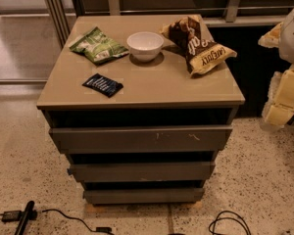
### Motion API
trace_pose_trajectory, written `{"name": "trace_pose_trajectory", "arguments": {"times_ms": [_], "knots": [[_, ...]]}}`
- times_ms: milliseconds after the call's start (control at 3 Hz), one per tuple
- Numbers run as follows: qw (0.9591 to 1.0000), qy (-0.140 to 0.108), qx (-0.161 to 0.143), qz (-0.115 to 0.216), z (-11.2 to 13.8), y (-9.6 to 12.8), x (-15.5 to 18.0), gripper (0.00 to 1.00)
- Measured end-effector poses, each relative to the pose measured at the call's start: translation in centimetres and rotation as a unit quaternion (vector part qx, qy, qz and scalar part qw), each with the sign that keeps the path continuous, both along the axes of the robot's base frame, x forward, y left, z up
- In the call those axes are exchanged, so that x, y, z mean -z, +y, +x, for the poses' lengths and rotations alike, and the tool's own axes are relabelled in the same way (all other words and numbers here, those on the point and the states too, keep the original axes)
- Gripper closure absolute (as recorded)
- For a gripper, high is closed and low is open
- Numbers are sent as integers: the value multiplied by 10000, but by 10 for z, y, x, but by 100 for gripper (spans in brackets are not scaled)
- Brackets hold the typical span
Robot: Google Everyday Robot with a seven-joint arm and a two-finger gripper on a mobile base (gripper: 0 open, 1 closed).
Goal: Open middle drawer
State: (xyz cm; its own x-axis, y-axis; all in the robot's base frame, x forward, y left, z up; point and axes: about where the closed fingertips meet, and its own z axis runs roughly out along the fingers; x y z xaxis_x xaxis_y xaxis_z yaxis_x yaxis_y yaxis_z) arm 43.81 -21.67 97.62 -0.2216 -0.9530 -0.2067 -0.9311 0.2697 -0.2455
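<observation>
Risking a grab at the wrong front, with three alike stacked below the front edge of the surface (152, 84) and no handle on any. Easy to catch the top drawer (141, 138), larger and marked with pale scratches, or the bottom drawer (144, 196), narrowest and lowest, instead of the middle drawer (141, 171) between them. Likely to slip too, with nothing to hold but the upper lip of a flat front, reached through the dark gap above it. Could also jolt the cabinet on a hard pull and shake the white bowl (145, 45) near the back edge, the green bag (98, 45) toward the back left corner, the brown snack bag (196, 43) toward the back right corner, or the dark packet (103, 84) nearer the left edge.

Looks wide, shallow, grey-brown, plain and unmarked, that middle front, and seems pushed fully in.

Found at the right edge of the view, beyond the right edge of the surface and well apart from all three fronts: the pale pincer (280, 106). Fingers wide apart.
</observation>
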Motion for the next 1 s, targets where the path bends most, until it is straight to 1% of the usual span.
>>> {"name": "trace_pose_trajectory", "arguments": {"times_ms": [333, 667, 1000], "knots": [[10000, -30, 26, -8, -1, 0, -1, 0], [9999, -40, -150, 49, -6, 10, 16, 0], [9962, -87, -746, 431, -19, 36, 76, 0]]}}
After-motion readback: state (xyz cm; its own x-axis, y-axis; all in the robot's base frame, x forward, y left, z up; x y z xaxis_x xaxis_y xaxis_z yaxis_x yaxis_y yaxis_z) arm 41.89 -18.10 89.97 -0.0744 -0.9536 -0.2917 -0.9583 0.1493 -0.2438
